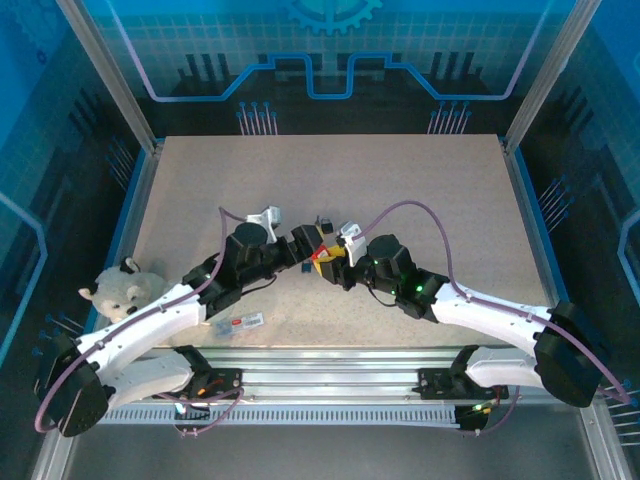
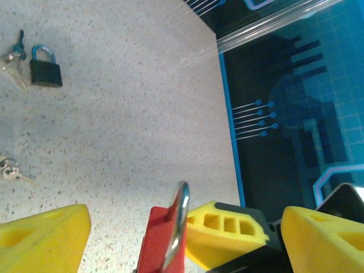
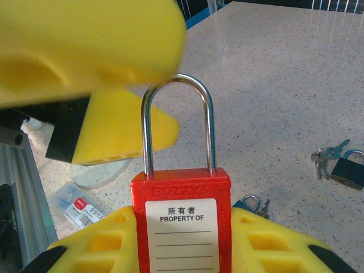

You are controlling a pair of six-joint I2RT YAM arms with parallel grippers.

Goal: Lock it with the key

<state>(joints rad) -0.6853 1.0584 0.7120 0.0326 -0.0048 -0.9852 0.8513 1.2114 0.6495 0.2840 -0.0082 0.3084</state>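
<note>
Right gripper (image 3: pixel 183 236) clamps red padlock (image 3: pixel 182 190) body. Left gripper (image 2: pixel 183 239) gapes around shackle (image 2: pixel 181 207). Steadying step, I'd say; next the left closes and the right lets go.

The left gripper (image 2: pixel 185 227) stands wide, its yellow fingers (image 2: pixel 45 239) in the bottom corners. The red padlock (image 2: pixel 162 242) sits between them, touching neither, edge-on with its steel shackle (image 2: pixel 179 219) up. A right-arm finger (image 2: pixel 224 227) sits against its right side. Well apart on the table (image 2: pixel 125 102) lie a black padlock (image 2: pixel 45 73) beside keys (image 2: pixel 14 57), and a second key bunch (image 2: pixel 10 170).
</note>
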